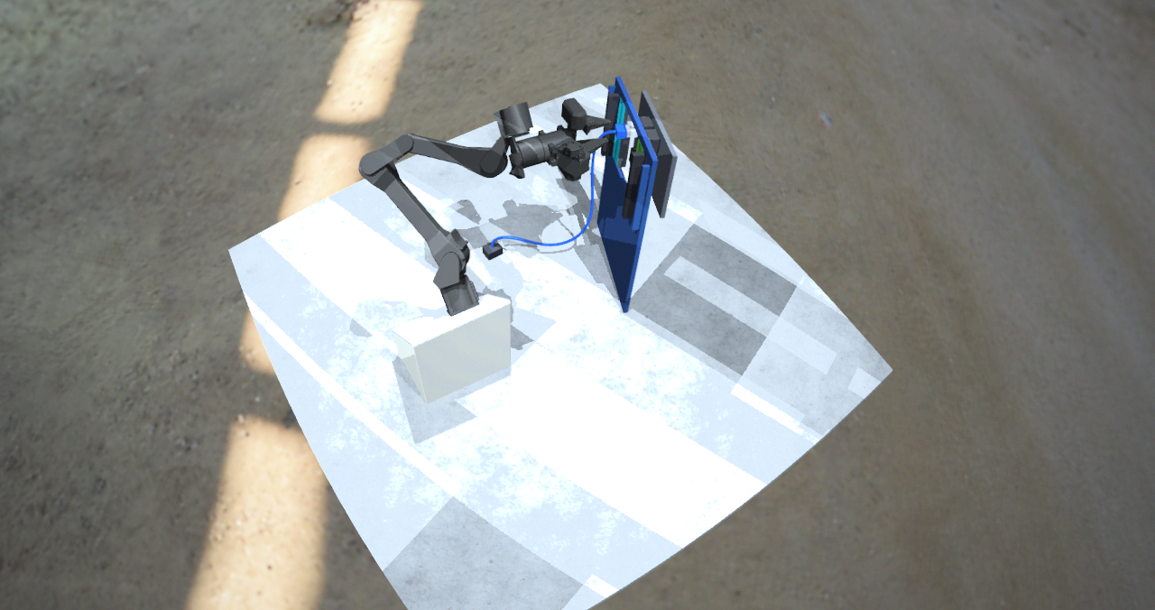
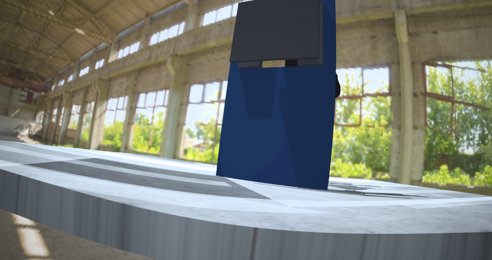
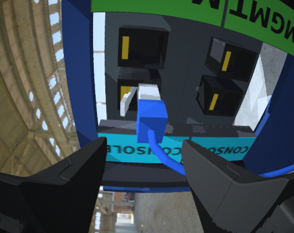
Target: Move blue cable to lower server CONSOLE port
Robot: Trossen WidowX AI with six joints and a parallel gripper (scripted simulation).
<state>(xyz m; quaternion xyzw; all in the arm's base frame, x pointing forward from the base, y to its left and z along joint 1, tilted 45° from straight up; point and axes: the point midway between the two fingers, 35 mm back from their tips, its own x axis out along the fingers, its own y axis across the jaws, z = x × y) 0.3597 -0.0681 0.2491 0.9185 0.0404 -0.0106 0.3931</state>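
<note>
bench (image 1: 565,461) (image 2: 137,207): pale top, light and shadow patches; near edge partly cut off in my top view.
pale block (image 1: 462,352): upright, toward the bench's left corner, nearer me than the arm.
arm (image 1: 420,210): dark; rises just beyond the pale block, bends out toward the left edge, then reaches to the far corner.
black block (image 1: 493,250): small, beside the lower arm, inward from the left corner; cable end sits on it.
blue cable (image 1: 592,194) (image 3: 163,156): curves from the black block toward the far corner and up to the plug; passes behind one finger in my wrist view.
hand (image 1: 609,133) (image 3: 145,145): near the far corner, raised, pointed at the ports. I have the fingers spread part-way, nothing pinched.
plug (image 1: 621,130) (image 3: 152,121): blue body, ahead of the gap between my fingertips, clear of both. White front end faces a socket; I can't tell how deeply it's seated.
tab (image 3: 127,101): white, sticks out at an angle beside the plug's front, not squeezed.
CONSOLE labels (image 3: 130,149): cyan strip, upside down to me, partly behind plug and cable.
sockets (image 3: 143,46): dark, yellow strips inside, two columns. Can't tell upper server from lower.
MGMT labels (image 3: 263,27): green, across the ports from the cyan strip.
blue panel (image 1: 622,259) (image 2: 254,137) (image 3: 77,65): upright on the bench toward the far corner, framing the ports.
grey panel (image 1: 658,153) (image 2: 278,27): behind the blue one, raised off the bench.
</note>
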